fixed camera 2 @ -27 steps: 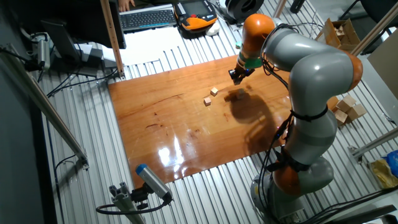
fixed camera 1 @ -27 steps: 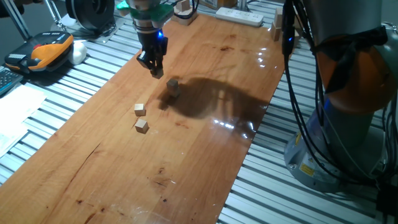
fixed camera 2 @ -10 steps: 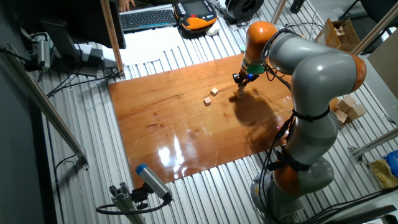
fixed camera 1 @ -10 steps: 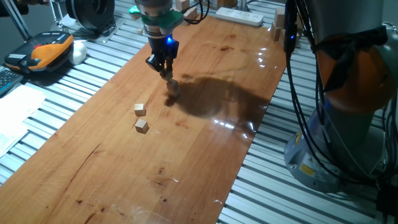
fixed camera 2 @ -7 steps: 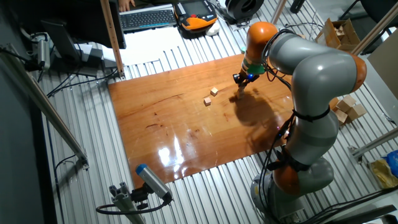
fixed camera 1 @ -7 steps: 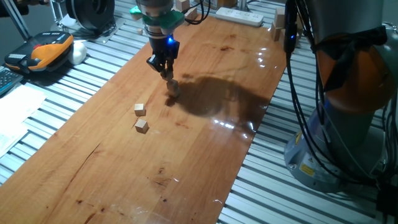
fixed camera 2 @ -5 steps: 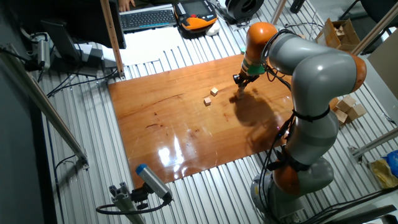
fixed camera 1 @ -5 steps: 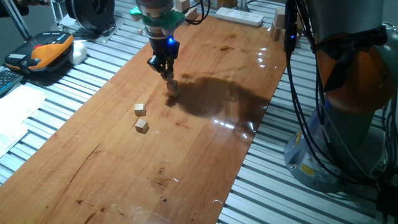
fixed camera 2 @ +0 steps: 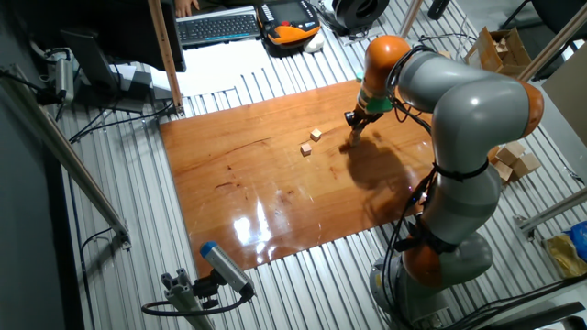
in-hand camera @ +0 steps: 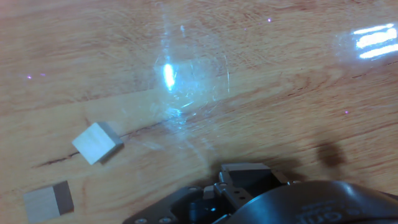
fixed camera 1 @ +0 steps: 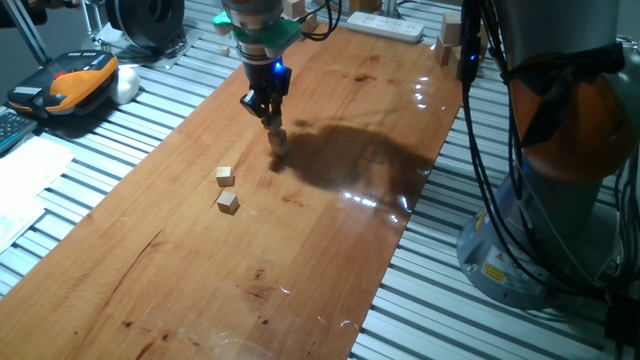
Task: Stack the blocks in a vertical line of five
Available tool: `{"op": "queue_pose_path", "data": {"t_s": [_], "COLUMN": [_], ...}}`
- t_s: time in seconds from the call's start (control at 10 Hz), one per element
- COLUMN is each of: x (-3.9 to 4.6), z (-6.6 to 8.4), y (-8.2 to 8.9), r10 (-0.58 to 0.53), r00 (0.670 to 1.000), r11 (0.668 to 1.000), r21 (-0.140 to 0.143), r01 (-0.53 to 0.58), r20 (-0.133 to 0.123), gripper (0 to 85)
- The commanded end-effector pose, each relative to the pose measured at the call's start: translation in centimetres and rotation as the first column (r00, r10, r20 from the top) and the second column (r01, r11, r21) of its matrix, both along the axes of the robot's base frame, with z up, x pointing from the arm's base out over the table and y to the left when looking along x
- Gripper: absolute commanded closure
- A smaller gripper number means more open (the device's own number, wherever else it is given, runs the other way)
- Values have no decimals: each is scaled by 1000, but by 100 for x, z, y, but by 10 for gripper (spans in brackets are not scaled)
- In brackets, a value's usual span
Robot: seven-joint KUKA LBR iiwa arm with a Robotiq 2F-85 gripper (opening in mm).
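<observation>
My gripper [fixed camera 1: 273, 124] stands upright over a short stack of tan blocks [fixed camera 1: 279, 145] near the far side of the wooden board [fixed camera 1: 300, 260]. Its fingers are close together around a small block at the stack's top. How many blocks the stack holds is hard to tell in the arm's shadow. Two loose blocks [fixed camera 1: 225, 176] [fixed camera 1: 228, 202] lie left of the stack. They also show in the other fixed view [fixed camera 2: 315, 135] [fixed camera 2: 305, 149] and in the hand view [in-hand camera: 96, 143] [in-hand camera: 48, 202]. In the other fixed view the stack shows just below the gripper [fixed camera 2: 355, 126].
A white power strip [fixed camera 1: 385, 26] lies at the board's far end. An orange device [fixed camera 1: 80, 80] and papers lie left of the board. Larger pale wooden blocks [fixed camera 2: 514, 158] and a keyboard [fixed camera 2: 215, 27] lie off the board. The robot base [fixed camera 1: 560, 200] stands right.
The gripper carried a block from the left to above the stack, then sank slightly onto it and is now still. The two loose blocks have not moved.
</observation>
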State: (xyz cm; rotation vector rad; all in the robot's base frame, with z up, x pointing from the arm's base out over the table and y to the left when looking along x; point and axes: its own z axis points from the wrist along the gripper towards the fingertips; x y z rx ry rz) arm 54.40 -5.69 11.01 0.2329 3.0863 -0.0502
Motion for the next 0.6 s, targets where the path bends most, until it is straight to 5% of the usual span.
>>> {"op": "queue_pose_path", "data": {"t_s": [0.0, 0.5], "x": [-2, -45], "z": [-4, -46], "y": [1, 35], "r10": [3, 6], "r00": [1000, 1000], "r11": [1000, 1000], "r21": [0, -11], "r01": [-3, -6], "r20": [2, 11], "gripper": [850, 850]}}
